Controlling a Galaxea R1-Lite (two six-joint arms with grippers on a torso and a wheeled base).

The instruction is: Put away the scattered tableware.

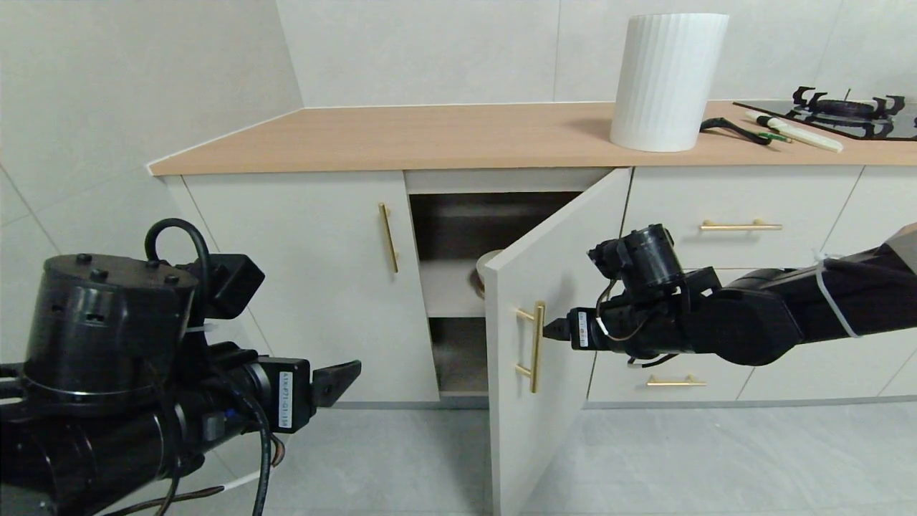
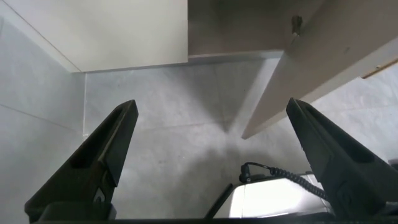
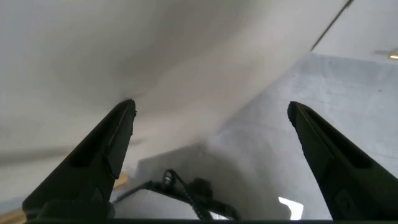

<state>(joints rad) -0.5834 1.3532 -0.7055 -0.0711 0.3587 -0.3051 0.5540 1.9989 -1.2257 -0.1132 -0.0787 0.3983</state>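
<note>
The cupboard door [image 1: 548, 287] is seen standing open. The right gripper [image 1: 555, 330] is held just at three o'clock of its handle [image 1: 535, 347], jaws spread wide and empty. The left gripper [image 1: 337, 380] is held low at eight o'clock, jaws also wide apart with nothing gripped. A round dish [image 1: 488, 276] is partly seen on the shelf inside. Utensils [image 1: 791, 132] are left on the counter [image 1: 430, 136] at two o'clock.

Greyish round bowl [image 1: 487, 275] on the cabinet shelf [image 1: 450, 290] — partly hidden behind the open door [image 1: 551, 272].
</note>
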